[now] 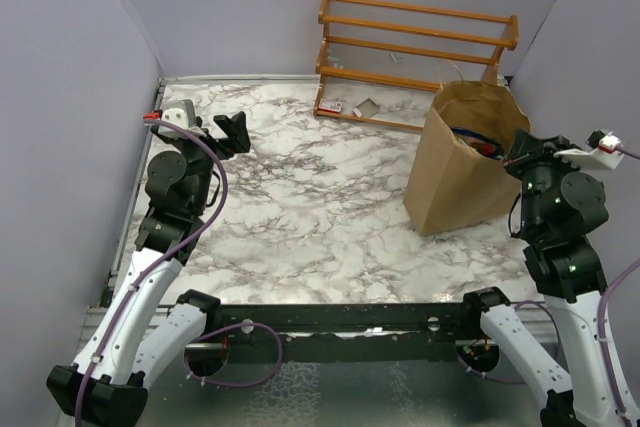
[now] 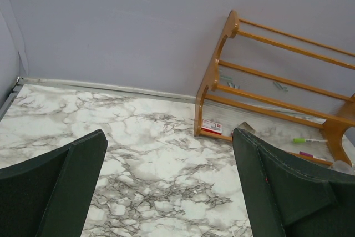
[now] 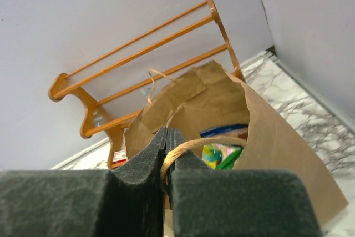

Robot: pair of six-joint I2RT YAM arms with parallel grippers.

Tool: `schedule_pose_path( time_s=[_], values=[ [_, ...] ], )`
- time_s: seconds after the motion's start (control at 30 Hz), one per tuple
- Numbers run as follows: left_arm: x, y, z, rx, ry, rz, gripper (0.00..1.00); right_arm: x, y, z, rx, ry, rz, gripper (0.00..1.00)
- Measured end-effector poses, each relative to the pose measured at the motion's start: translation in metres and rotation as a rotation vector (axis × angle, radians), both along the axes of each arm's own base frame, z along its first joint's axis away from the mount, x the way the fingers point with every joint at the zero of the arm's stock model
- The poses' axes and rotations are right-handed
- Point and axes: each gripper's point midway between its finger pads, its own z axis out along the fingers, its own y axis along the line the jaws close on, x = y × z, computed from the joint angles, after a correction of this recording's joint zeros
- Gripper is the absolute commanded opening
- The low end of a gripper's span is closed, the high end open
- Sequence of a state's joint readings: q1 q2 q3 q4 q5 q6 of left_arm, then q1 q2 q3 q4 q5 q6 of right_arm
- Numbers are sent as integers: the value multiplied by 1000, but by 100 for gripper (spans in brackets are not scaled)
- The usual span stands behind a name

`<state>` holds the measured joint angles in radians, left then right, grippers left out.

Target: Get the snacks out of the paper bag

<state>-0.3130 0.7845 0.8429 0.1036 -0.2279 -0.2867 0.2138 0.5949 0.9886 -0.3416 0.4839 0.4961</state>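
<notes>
Black rail (image 1: 330, 319) fronts marbled table (image 1: 300, 217), lilac walls (image 1: 230, 7) behind.

surface: marble table (image 1: 300, 217) | on it: paper bag (image 1: 455, 177) upright, wooden rack (image 2: 199, 109) behind

One paper bag (image 1: 455, 172) is counted. Two snacks (image 3: 217, 156) are made out inside it, one dark blue and one green-yellow; any others are hidden. One wooden rack (image 1: 415, 42) is recorded, with several small items (image 1: 333, 106) at its base. Two grippers are noted: left gripper (image 2: 169, 137) and right gripper (image 3: 166, 137).
</notes>
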Motion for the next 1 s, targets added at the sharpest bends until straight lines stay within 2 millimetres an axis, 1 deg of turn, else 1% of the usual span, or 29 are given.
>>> schedule_pose_path(
  time_s=[0.2,0.33,0.43,0.53,0.7,0.83,1.0],
  values=[
    [0,0,0,-1,0,-2,99,1,-3,21,-127,3,-3,1],
    [0,-1,0,-4,0,-3,99,3,5,25,-210,3,45,1],
    [0,-1,0,-6,0,-4,99,7,16,31,-277,3,110,1],
    [0,-1,0,-6,0,-4,99,13,31,33,-325,1,193,1],
    [0,-1,0,-6,2,-4,99,22,69,30,-388,-19,394,1],
    [2,-1,-2,-4,8,-4,99,23,94,29,-413,-42,533,1],
    [3,-2,-4,-2,14,-4,99,23,118,25,-430,-50,666,1]
  ],
)
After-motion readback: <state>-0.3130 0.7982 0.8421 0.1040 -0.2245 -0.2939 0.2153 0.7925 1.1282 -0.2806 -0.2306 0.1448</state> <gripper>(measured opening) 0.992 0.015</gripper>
